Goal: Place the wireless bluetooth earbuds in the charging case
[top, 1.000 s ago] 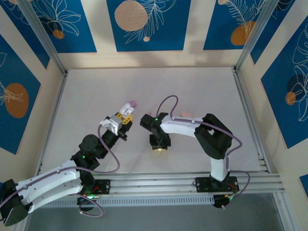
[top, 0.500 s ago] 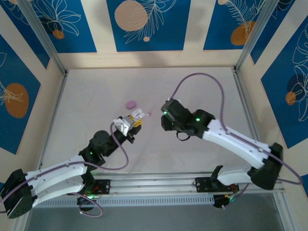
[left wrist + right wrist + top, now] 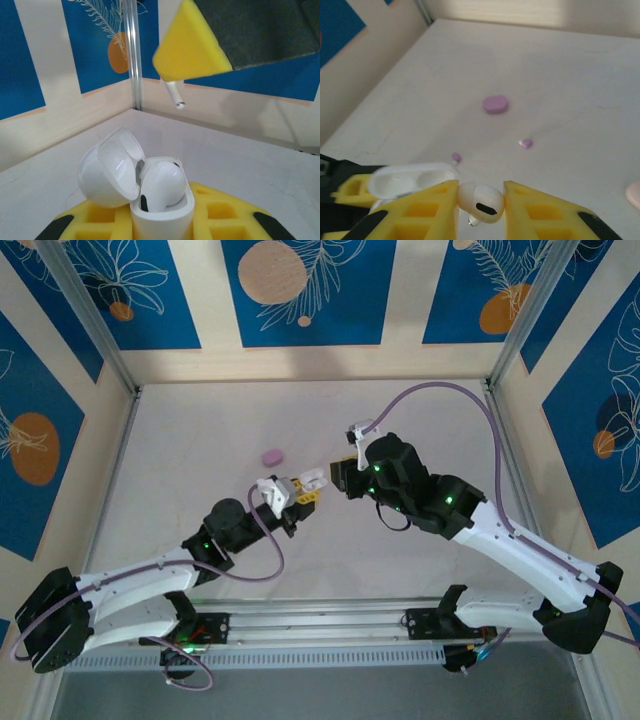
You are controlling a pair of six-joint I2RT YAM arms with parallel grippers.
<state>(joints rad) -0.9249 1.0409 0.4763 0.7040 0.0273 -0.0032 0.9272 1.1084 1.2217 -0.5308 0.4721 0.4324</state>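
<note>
My left gripper [image 3: 161, 226] is shut on a white charging case [image 3: 165, 212] held upright with its lid [image 3: 107, 170] hinged open. One white earbud [image 3: 162, 182] sits in the case. My right gripper [image 3: 480, 197] is shut on a second white earbud [image 3: 482, 202], its short stem pointing down. In the left wrist view that stem [image 3: 175, 95] hangs under a yellow right finger [image 3: 190, 47], above and beyond the case. From above, the left gripper [image 3: 303, 490] and right gripper [image 3: 347, 458] nearly meet mid-table, the case [image 3: 313, 478] between them.
A lilac case [image 3: 271, 456] lies shut on the table behind the grippers, also in the right wrist view as the lilac case [image 3: 495, 104]. Two lilac earbuds [image 3: 526, 143] [image 3: 455, 157] lie loose near it. A pale pink object [image 3: 635, 195] shows at the right edge.
The left arm has carried the white case rightward toward mid-table. The right arm has unfolded and swung out, bringing its gripper with the earbud close to the case.
</note>
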